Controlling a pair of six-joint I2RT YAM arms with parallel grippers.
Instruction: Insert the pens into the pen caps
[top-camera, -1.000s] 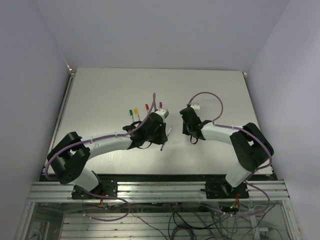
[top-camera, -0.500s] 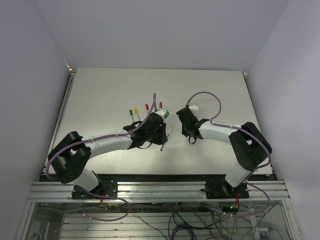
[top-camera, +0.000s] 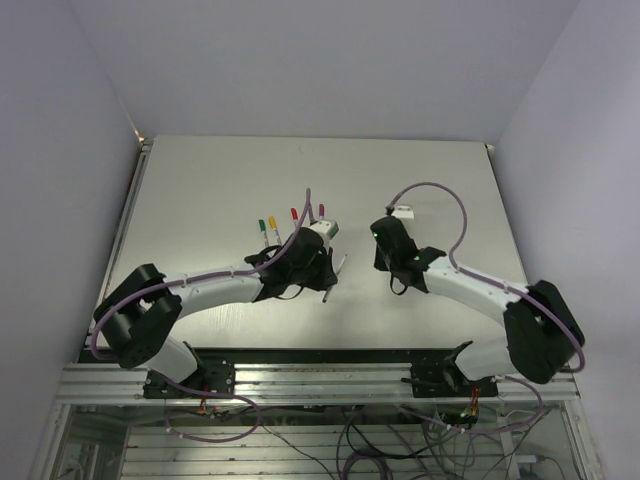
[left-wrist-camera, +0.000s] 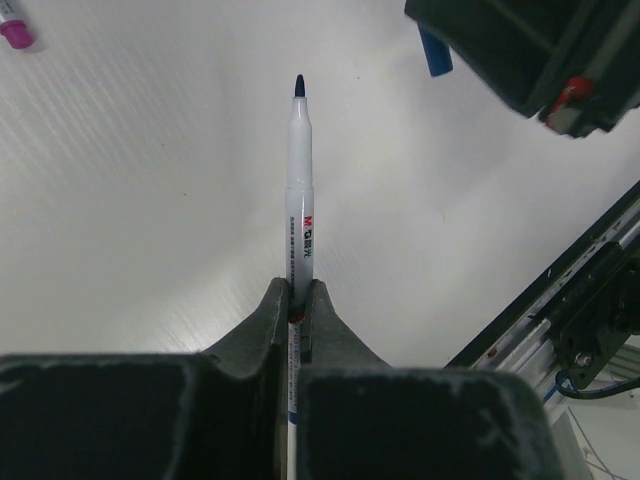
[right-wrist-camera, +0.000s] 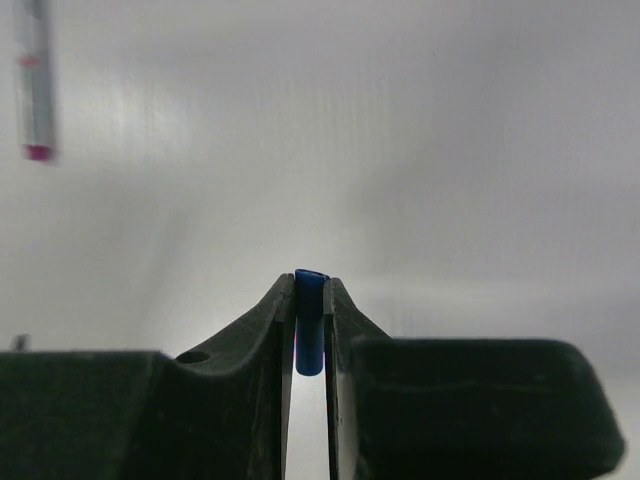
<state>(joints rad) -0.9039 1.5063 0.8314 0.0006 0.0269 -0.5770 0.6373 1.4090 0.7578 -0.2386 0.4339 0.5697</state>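
Left gripper clamps the blue-tipped pen; right gripper, near the pen's tip, pinches the blue cap. Capping looks next, needing cap mouth aligned with tip.

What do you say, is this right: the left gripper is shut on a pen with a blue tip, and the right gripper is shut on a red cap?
Only the colour is wrong. The right wrist view shows the right gripper shut on a blue cap, not red. The left gripper is shut on the blue-tipped pen.
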